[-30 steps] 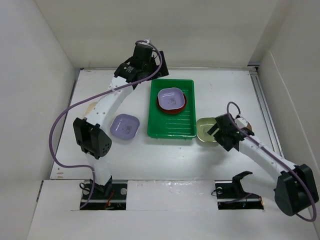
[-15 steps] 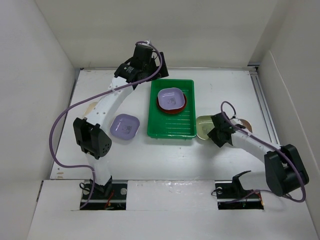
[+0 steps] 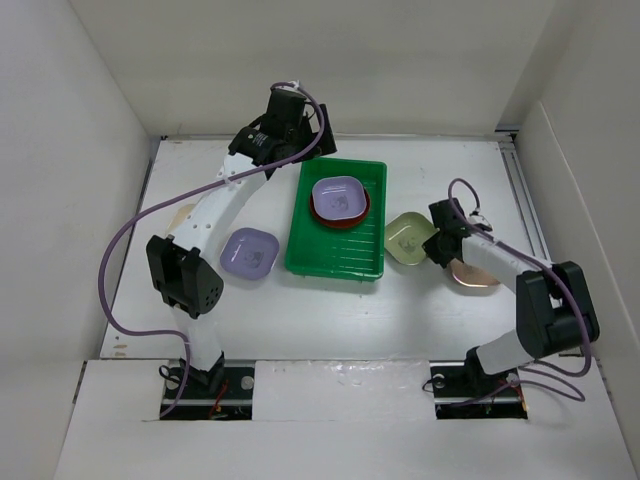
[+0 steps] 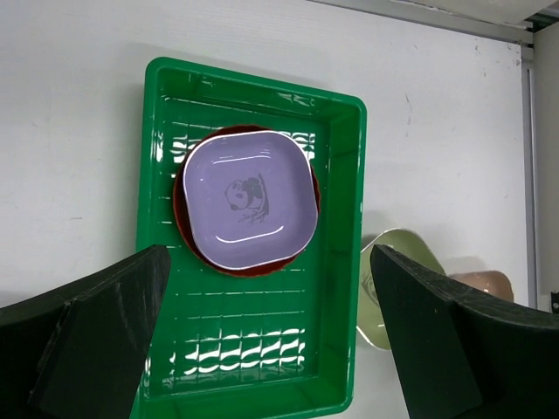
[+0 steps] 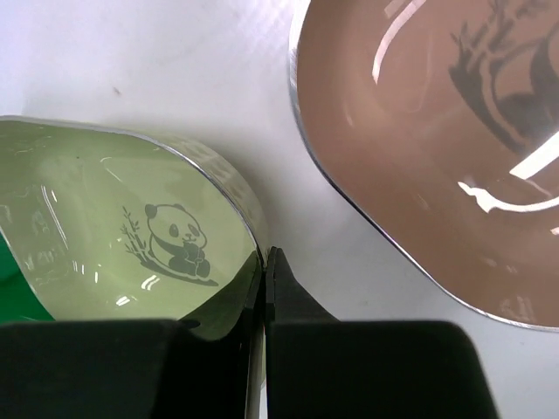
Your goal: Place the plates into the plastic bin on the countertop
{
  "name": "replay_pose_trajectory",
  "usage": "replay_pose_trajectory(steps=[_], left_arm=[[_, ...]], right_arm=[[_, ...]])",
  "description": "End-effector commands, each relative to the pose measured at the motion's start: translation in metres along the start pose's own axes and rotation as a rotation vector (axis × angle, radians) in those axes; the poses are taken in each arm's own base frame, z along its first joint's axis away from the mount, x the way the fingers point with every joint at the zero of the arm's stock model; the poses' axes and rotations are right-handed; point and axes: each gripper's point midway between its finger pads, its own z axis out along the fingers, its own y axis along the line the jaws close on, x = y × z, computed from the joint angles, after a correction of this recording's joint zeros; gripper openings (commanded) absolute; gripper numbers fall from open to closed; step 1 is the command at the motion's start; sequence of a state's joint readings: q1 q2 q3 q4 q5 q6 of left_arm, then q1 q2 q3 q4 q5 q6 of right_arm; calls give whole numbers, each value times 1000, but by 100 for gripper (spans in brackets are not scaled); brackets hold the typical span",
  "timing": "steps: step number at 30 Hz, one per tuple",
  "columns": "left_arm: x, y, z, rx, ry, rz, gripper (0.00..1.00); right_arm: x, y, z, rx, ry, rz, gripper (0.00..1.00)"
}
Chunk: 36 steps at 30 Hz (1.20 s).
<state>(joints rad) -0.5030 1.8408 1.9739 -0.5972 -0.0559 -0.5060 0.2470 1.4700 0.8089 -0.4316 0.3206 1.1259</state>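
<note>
The green plastic bin (image 3: 366,255) lies mid-countertop (image 3: 330,320) and holds a lavender plate (image 3: 338,196) stacked on a red-orange plate (image 3: 318,213). My right gripper (image 3: 437,240) is shut on the rim of the light green plate (image 3: 406,238), which is tilted up just right of the bin. In the right wrist view my right gripper (image 5: 265,255) pinches the light green plate (image 5: 113,227) at its edge, beside the tan-pink plate (image 5: 437,148). My left gripper (image 4: 269,257) hangs open, high above the bin (image 4: 354,218), holding nothing.
A second lavender plate (image 3: 249,252) lies on the countertop left of the bin. The tan-pink plate (image 3: 472,274) sits partly under my right arm. A pale plate edge (image 3: 182,214) shows beneath the left arm. White walls enclose the back and sides.
My right gripper has shut on the light green plate's rim and tipped the plate up. The right arm moved back, and the bin's near end slid slightly left.
</note>
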Motion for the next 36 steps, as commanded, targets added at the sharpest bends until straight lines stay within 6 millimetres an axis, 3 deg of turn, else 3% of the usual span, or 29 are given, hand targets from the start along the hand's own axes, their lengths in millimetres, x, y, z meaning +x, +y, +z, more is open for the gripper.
replay_pose_trajectory(steps=[1, 3, 6, 9, 10, 12, 14, 17, 18, 20, 21, 22, 24, 26, 28, 30, 31, 32, 36], left_arm=[[-18, -5, -17, 6, -61, 8, 100], [-18, -5, -17, 6, -61, 8, 100], [-15, -1, -15, -15, -49, 11, 100], [-19, 6, -13, -60, -69, 0, 100], [-18, 9, -13, -75, -68, -11, 100], [-27, 22, -12, -114, -94, -57, 100], [-28, 38, -13, -138, -90, -106, 100], [-32, 77, -9, -213, -93, -200, 100], [-30, 88, -8, -231, -91, -218, 100], [-36, 110, -14, -268, -109, -268, 100], [-32, 118, -18, -282, -105, -284, 100], [-35, 131, -22, -319, -125, -294, 100], [-33, 141, -28, -348, -134, -299, 100], [-24, 158, -38, -416, -121, -288, 100], [-12, 164, -46, -429, -95, -247, 100], [-6, 174, -55, -476, -104, -240, 100], [0, 180, -60, -499, -92, -224, 100], [10, 186, -67, -517, -87, -220, 100], [32, 202, -82, -559, -67, -209, 100]], right_arm=[[-33, 32, -2, -46, -71, 8, 0], [-56, 44, -6, -45, -110, 41, 0], [-77, 37, -2, 43, -129, 22, 0], [-115, 58, -19, 47, -215, 39, 0], [-127, 72, -29, 9, -238, 45, 0], [-138, 84, -43, -31, -263, 33, 0], [-137, 116, -63, -146, -285, -10, 0], [-118, 164, -83, -298, -252, -122, 0], [-107, 174, -72, -297, -225, -203, 0], [-81, 192, -69, -307, -155, -274, 0], [-82, 211, -78, -342, -154, -293, 0], [-69, 215, -62, -317, -131, -330, 0], [-51, 234, -65, -368, -98, -366, 0], [-42, 240, -51, -361, -87, -378, 0], [-31, 260, -55, -416, -82, -438, 0], [-21, 263, -37, -390, -53, -510, 0], [-20, 272, -46, -398, -53, -542, 0], [-10, 273, -38, -388, -46, -608, 0], [-9, 276, -36, -383, -66, -666, 0]])
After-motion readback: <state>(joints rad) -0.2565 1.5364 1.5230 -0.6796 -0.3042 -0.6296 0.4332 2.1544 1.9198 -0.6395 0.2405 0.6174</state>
